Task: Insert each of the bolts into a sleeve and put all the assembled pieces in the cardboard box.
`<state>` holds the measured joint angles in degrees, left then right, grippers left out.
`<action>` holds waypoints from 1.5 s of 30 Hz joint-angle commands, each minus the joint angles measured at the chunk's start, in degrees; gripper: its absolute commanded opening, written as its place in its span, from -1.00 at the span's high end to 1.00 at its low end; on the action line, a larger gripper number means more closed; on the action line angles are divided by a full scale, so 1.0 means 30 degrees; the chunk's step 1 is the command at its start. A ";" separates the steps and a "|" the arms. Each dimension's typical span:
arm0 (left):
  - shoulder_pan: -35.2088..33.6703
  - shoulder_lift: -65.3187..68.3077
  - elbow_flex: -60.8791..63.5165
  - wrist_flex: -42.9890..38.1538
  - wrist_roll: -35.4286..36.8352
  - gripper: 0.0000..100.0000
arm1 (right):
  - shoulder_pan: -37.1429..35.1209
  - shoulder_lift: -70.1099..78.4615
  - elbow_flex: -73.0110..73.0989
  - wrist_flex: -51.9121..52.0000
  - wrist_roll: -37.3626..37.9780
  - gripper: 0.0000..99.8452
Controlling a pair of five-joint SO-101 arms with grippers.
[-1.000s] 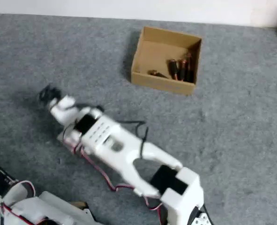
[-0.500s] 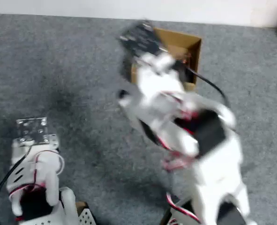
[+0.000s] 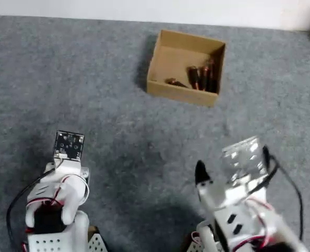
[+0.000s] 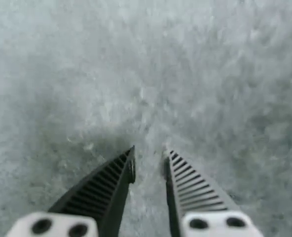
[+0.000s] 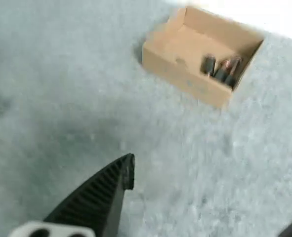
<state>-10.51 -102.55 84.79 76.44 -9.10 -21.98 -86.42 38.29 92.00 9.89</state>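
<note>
While both arms sit low at the near edge of the grey carpeted counter [image 3: 118, 121], the cardboard box [image 3: 180, 93] stands well apart from them at the far side, open-topped and turned a little askew. Inside it lie the assembled pieces [image 3: 203, 77], a small cluster of dark and coppery cylinders packed close together against one end wall, with one more piece [image 3: 173, 82] lying by itself along the box's near wall. The rest of the box floor is bare cardboard.

The left arm [image 3: 57, 197] is at the lower left of the high view, pointing out over the carpet. Its left claw [image 4: 149, 160] hangs a little above the carpet with its two ribbed black fingers [image 4: 113, 185] only slightly apart (a narrow gap, tips not touching) and nothing between them.

The right arm [image 3: 238, 210] is at the lower right of the high view, with one dark finger [image 3: 200, 172] sticking out beside its wrist. From the right wrist view the right claw [image 5: 215, 195] is spread wide, one ribbed finger [image 5: 111, 190] near the middle and the other barely showing at the frame's corner, with bare carpet between them. Beyond it that view takes in the box [image 5: 183, 75] and the pieces in it [image 5: 222, 68], far off from the fingers.
</note>
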 commanded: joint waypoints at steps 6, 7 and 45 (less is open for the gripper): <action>0.1245 0.0015 0.2886 0.0117 -0.0088 0.79 | 0.3619 -0.5114 0.7722 -0.3209 0.0967 0.07; 0.1626 0.0015 0.3238 0.0117 -0.0088 0.79 | 0.4234 -0.4703 0.7927 -0.3648 0.0967 0.07; 0.1509 -0.0103 0.4147 0.0147 -0.0029 0.79 | 1.6015 -0.4029 2.1465 -0.7868 0.7883 0.07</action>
<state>-4.70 -102.64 95.87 76.44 -9.10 23.91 -98.29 95.87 68.09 31.60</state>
